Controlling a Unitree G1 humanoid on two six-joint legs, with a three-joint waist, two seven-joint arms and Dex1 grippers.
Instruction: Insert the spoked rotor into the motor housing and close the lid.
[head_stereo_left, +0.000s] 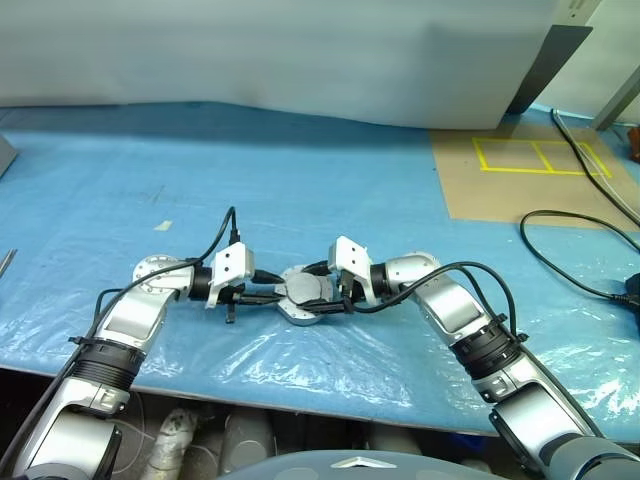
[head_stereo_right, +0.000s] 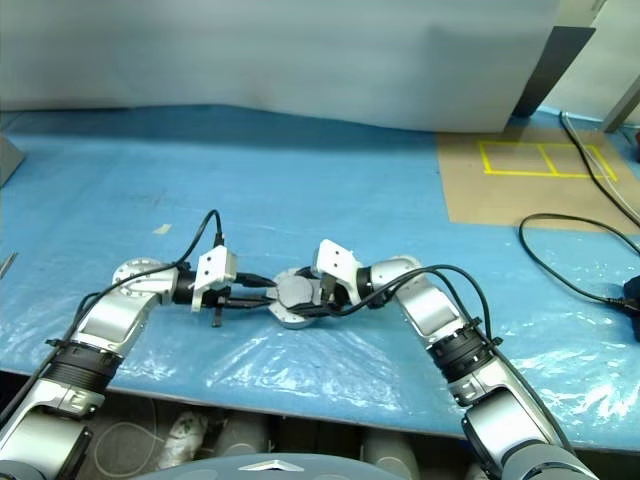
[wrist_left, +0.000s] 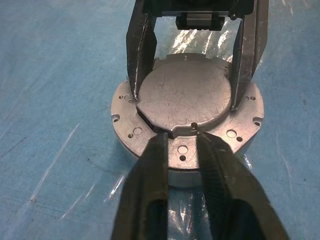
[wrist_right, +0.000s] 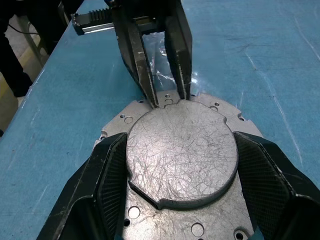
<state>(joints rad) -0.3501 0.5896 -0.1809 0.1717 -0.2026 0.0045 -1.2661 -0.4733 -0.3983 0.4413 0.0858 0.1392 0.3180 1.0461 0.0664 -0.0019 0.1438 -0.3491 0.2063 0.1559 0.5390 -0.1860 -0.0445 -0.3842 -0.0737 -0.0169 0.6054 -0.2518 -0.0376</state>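
The motor housing (wrist_left: 185, 127) rests on the blue plastic sheet (head_stereo_left: 330, 190) covering the bench, between the two arms, its raised round lid (wrist_right: 182, 152) already seated on top. The right claw (wrist_right: 182, 155) is clamped across the lid's sides. The left claw (wrist_left: 179, 145) meets the lid's edge opposite, fingers nearly together with nothing between them.

Housing (wrist_left: 185, 150) sits low centre of the left wrist frame, its insides covered by the round lid (wrist_left: 184, 97), so windings and rotor can't be checked. From the head camera it is too small and crowded by both grippers. Cable (head_stereo_left: 585, 285) cut off at right edge.
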